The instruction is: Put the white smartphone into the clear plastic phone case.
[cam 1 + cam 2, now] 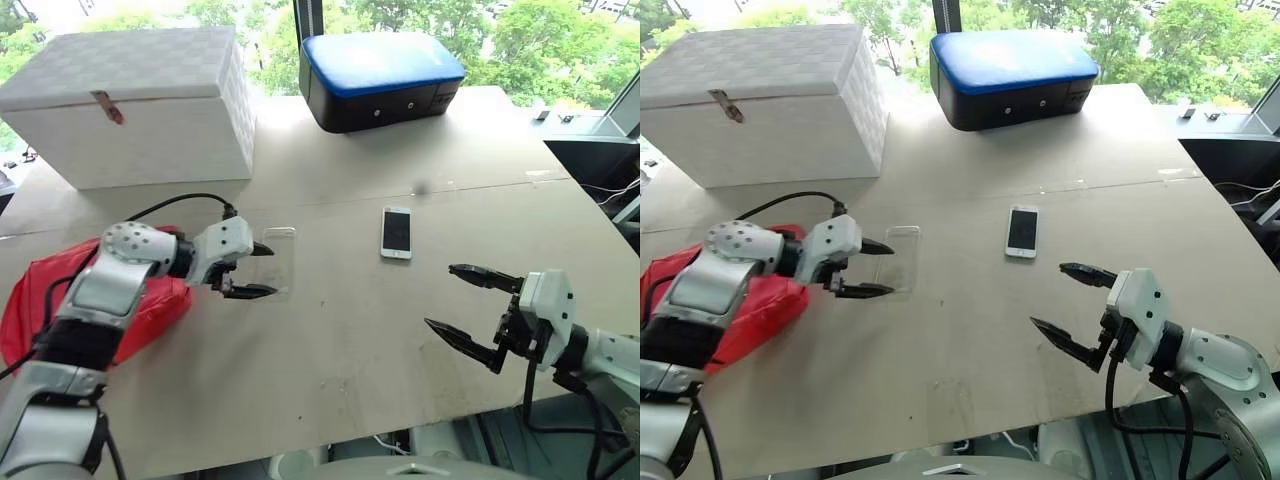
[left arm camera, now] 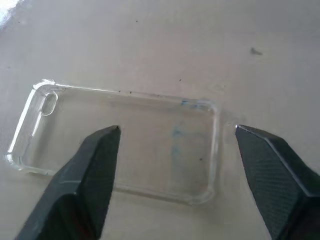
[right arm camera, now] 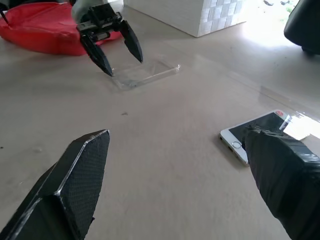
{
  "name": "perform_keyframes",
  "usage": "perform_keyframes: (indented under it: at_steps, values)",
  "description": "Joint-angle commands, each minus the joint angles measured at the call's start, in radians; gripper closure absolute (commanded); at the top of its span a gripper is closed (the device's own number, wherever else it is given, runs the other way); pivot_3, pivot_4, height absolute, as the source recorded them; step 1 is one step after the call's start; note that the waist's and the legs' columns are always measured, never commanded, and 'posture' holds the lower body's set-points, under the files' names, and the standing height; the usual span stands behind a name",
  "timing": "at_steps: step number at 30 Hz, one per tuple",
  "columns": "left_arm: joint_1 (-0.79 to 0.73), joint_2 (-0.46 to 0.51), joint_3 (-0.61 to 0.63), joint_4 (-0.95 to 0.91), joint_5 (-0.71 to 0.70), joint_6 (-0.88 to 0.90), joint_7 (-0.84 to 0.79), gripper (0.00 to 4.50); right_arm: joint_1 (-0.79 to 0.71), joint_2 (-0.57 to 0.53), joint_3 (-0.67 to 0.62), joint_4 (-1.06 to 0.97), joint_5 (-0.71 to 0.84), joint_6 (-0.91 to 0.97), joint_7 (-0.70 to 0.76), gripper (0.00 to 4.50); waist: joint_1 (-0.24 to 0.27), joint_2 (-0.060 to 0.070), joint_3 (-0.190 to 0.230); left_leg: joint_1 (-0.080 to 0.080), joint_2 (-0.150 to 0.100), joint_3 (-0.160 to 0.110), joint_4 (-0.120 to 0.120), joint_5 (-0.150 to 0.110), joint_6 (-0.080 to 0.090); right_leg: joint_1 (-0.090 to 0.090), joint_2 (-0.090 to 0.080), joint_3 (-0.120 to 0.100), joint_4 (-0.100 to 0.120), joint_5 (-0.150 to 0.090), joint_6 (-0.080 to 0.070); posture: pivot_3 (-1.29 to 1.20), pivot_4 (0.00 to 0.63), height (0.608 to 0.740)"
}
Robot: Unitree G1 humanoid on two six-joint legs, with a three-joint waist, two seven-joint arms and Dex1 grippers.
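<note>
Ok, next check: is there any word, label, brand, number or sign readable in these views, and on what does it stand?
None can be read.
White smartphone: screen dark, no text shown.
Clear plastic phone case: faint blue smudges, not letters.
Black and blue case: small marks on its front, too small to read.
White box: a tag on the lid, no print visible.

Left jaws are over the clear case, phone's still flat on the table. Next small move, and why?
Probably ease the left gripper down and close on the clear plastic phone case. Its jaws stand open astride the case's end, one finger over the shell, one just past the rim, with nothing gripped. The white smartphone lies apart, and the open right gripper hovers short of it.
</note>
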Motion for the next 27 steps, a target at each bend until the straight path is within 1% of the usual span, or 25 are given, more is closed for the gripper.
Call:
perform_keyframes:
  at_steps: [1,3,4,5,6,7,8,10,11,12,13,14,16,19,20,21,22,23,24,25,27]
  values:
    - [-0.003,0.006,-0.047,0.029,0.032,-0.04,-0.1,2.74,0.032,0.007,-0.026,-0.058,-0.018,-0.031,-0.016,0.0,0.0,-0.001,-0.001,-0.001,0.0,0.0,0.0,0.0,0.0,0.0,0.0,0.0,0.0,0.0,0.0,0.0,0.15,0.734]
    - [0.015,0.009,-0.035,-0.007,0.01,0.051,-0.1,3.57,0.059,0.015,-0.029,-0.073,-0.026,-0.033,-0.031,0.0,-0.001,-0.001,-0.001,0.0,0.0,0.001,0.0,0.001,-0.001,0.0,-0.001,0.001,0.0,0.0,0.0,0.0,0.15,0.734]
    - [0.024,0.012,-0.026,-0.028,0.002,0.105,-0.091,4.05,0.069,0.019,-0.026,-0.079,-0.033,-0.035,-0.036,0.0,-0.001,-0.001,-0.001,0.0,0.0,0.001,0.0,0.001,-0.001,0.0,-0.001,0.001,0.0,0.0,0.0,0.0,0.15,0.734]
    - [0.032,0.012,-0.014,-0.068,-0.022,0.208,-0.074,4.48,0.078,0.023,-0.021,-0.084,-0.042,-0.038,-0.041,0.0,-0.001,-0.001,-0.001,0.0,0.0,0.001,0.0,0.001,-0.001,0.0,-0.001,0.001,0.0,0.0,0.001,0.0,0.15,0.734]
    - [0.039,0.007,0.004,-0.108,-0.054,0.309,-0.054,4.48,0.085,0.026,-0.015,-0.088,-0.05,-0.04,-0.044,0.0,-0.001,-0.001,-0.001,0.0,0.0,0.0,0.0,0.0,0.0,0.0,-0.001,0.001,0.0,-0.001,0.001,0.0,0.15,0.734]
    - [0.041,-0.012,0.034,-0.16,-0.108,0.451,-0.012,4.48,0.089,0.029,-0.009,-0.09,-0.056,-0.041,-0.049,0.0,-0.001,-0.001,-0.001,0.0,0.001,0.0,0.0,0.0,0.0,0.0,-0.001,0.001,0.001,-0.001,0.002,0.0,0.15,0.734]
    - [0.037,-0.046,0.073,-0.207,-0.151,0.604,0.063,4.48,0.091,0.032,-0.002,-0.093,-0.062,-0.042,-0.052,0.0,-0.001,-0.001,-0.001,0.0,0.001,0.0,0.001,0.0,0.0,0.0,-0.001,0.001,0.001,-0.002,0.003,0.0,0.15,0.734]
    - [0.03,-0.112,0.138,-0.292,-0.205,0.84,0.195,4.48,0.089,0.035,0.004,-0.095,-0.067,-0.041,-0.057,0.0,0.001,0.0,-0.001,0.0,0.001,-0.001,0.001,-0.001,0.002,0.0,-0.001,0.001,0.001,-0.003,0.005,0.0,0.15,0.734]
    - [0.021,-0.169,0.185,-0.345,-0.227,0.976,0.278,4.48,0.085,0.035,0.003,-0.095,-0.064,-0.037,-0.058,0.0,0.003,0.0,-0.001,-0.001,0.0,-0.004,0.003,-0.001,0.003,0.001,-0.001,0.001,0.002,-0.003,0.006,0.0,0.15,0.734]
    - [0.011,-0.217,0.219,-0.385,-0.236,1.066,0.347,4.48,0.08,0.035,0.001,-0.095,-0.06,-0.034,-0.058,0.0,0.003,-0.001,0.0,-0.002,0.0,-0.005,0.004,-0.001,0.003,0.001,-0.001,0.001,0.002,-0.004,0.006,0.0,0.15,0.734]
    - [-0.013,-0.298,0.255,-0.435,-0.244,1.166,0.419,4.48,0.069,0.032,0.001,-0.089,-0.053,-0.03,-0.053,0.0,0.004,-0.002,0.0,-0.003,0.0,-0.006,0.005,-0.001,0.002,0.001,-0.001,0.001,0.003,-0.004,0.007,0.0,0.15,0.734]
    - [-0.041,-0.388,0.294,-0.47,-0.236,1.241,0.508,4.48,0.057,0.028,0.002,-0.081,-0.047,-0.027,-0.047,0.0,0.004,-0.003,0.001,-0.004,-0.001,-0.007,0.01,0.0,0.001,0.001,0.0,0.001,0.005,-0.004,0.008,0.0,0.15,0.734]
    - [-0.077,-0.509,0.332,-0.508,-0.226,1.327,0.621,4.48,0.034,0.021,0.004,-0.067,-0.04,-0.024,-0.036,0.0,0.007,-0.004,0.001,-0.004,-0.001,-0.008,0.012,0.0,0.0,0.002,0.0,0.001,0.005,-0.004,0.008,0.0,0.15,0.734]
    - [-0.06,-0.543,0.276,-0.52,-0.215,1.295,0.677,4.48,0.015,0.018,0.005,-0.057,-0.033,-0.019,-0.027,0.0,-0.004,-0.005,0.001,-0.003,-0.002,-0.008,0.012,0.0,0.0,0.003,0.0,0.003,0.006,-0.003,0.006,0.0,0.15,0.734]
    - [-0.057,-0.554,0.275,-0.519,-0.231,1.299,0.68,3.95,0.011,0.016,0.006,-0.054,-0.034,-0.019,-0.023,0.0,-0.007,-0.005,0.001,-0.001,-0.002,-0.007,0.011,0.0,-0.001,0.003,0.001,0.005,0.007,-0.003,0.005,0.0,0.15,0.734]
    - [-0.054,-0.548,0.262,-0.514,-0.248,1.288,0.668,3.69,0.013,0.015,0.007,-0.056,-0.031,-0.019,-0.02,0.0,-0.007,-0.005,0.001,0.0,-0.002,-0.008,0.01,0.0,-0.001,0.002,0.003,0.008,0.008,-0.002,0.004,0.0,0.15,0.734]
    - [-0.047,-0.517,0.234,-0.507,-0.251,1.26,0.645,3.28,0.019,0.015,0.005,-0.061,-0.029,-0.021,-0.018,0.0,-0.006,-0.005,0.001,0.001,-0.002,-0.008,0.009,0.0,-0.001,0.002,0.004,0.01,0.008,-0.002,0.004,0.0,0.15,0.734]
    - [-0.037,-0.451,0.187,-0.494,-0.231,1.179,0.597,2.69,0.032,0.016,0.001,-0.07,-0.023,-0.024,-0.015,0.0,-0.005,-0.005,0.001,0.0,-0.002,-0.008,0.009,0.0,-0.001,0.001,0.004,0.01,0.008,-0.002,0.004,0.0,0.15,0.734]
    - [-0.026,-0.384,0.149,-0.482,-0.215,1.087,0.533,2.26,0.046,0.019,-0.006,-0.079,-0.015,-0.026,-0.013,0.0,-0.005,-0.005,0.001,0.0,-0.001,-0.008,0.009,0.0,-0.001,0.001,0.004,0.01,0.008,-0.002,0.004,0.0,0.15,0.734]
    - [-0.022,-0.33,0.132,-0.462,-0.212,0.992,0.461,1.71,0.058,0.021,-0.012,-0.088,-0.006,-0.024,-0.015,0.0,-0.004,-0.005,0.001,0.0,-0.001,-0.008,0.008,0.0,-0.001,0.0,0.005,0.01,0.008,-0.003,0.003,0.0,0.15,0.734]
    - [-0.036,-0.261,0.126,-0.38,-0.207,0.785,0.335,0.76,0.072,0.022,-0.014,-0.095,-0.001,-0.021,-0.02,0.0,-0.003,-0.004,0.001,0.001,-0.001,-0.007,0.008,0.0,-0.002,0.0,0.005,0.011,0.008,-0.003,0.003,0.0,0.15,0.734]
